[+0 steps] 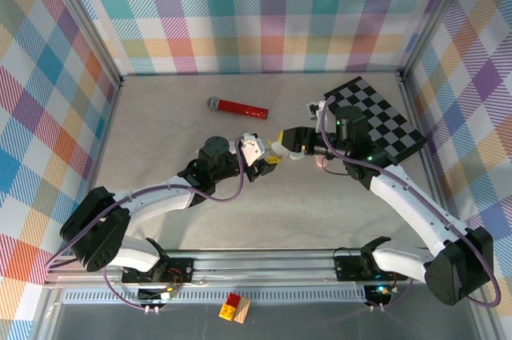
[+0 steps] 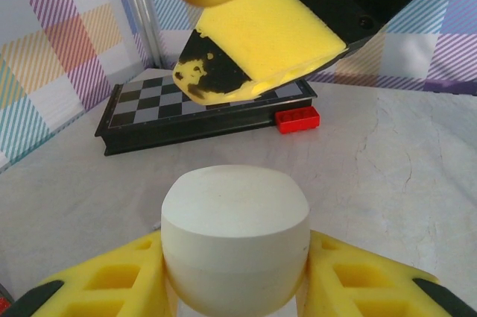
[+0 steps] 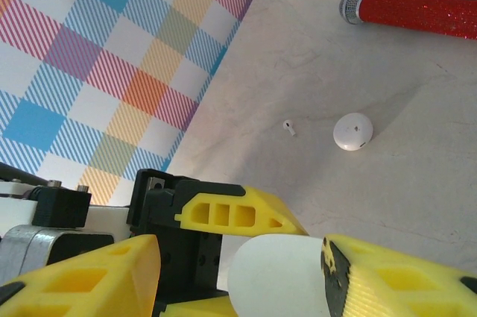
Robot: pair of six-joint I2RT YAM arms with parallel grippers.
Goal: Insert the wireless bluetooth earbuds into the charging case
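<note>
1. We judge the step in hand to be readying the case. The left gripper (image 1: 260, 154) is closed on a white case (image 2: 235, 220), its yellow fingers (image 2: 97, 287) clamping the lower half. This is on the near side of the mic (image 1: 238, 106), toward the arm bases.
2. The right gripper (image 1: 282, 146) hovers just beside that case, on the side of the mic's red tail. Its fingers stand apart with nothing between them. In the left wrist view there is a clear gap between its lower pad (image 2: 261, 41) and the case's top.
3. The lid looks shut: we see a seam round the body and no cavity. By our reckoning no earbud is in yet.
4. One tiny white earbud (image 3: 289, 127) lies loose on the table (image 1: 320, 212), well apart from the mic and off its grey head end. A second case (image 3: 352, 131) sits near it. We cannot find other earbuds.
5. The next move, as we see it, calls for lifting the lid while the left gripper holds firm. After that comes a fine pinch on the earbud, which is small and could easily be flicked away.
6. The right wrist view gives us the earbud and the second case. The top view gives the two grippers meeting near the mic. The left wrist view gives the seam and the gap, plus a chessboard (image 2: 201, 108) and a red brick (image 2: 297, 118) beyond.
</note>
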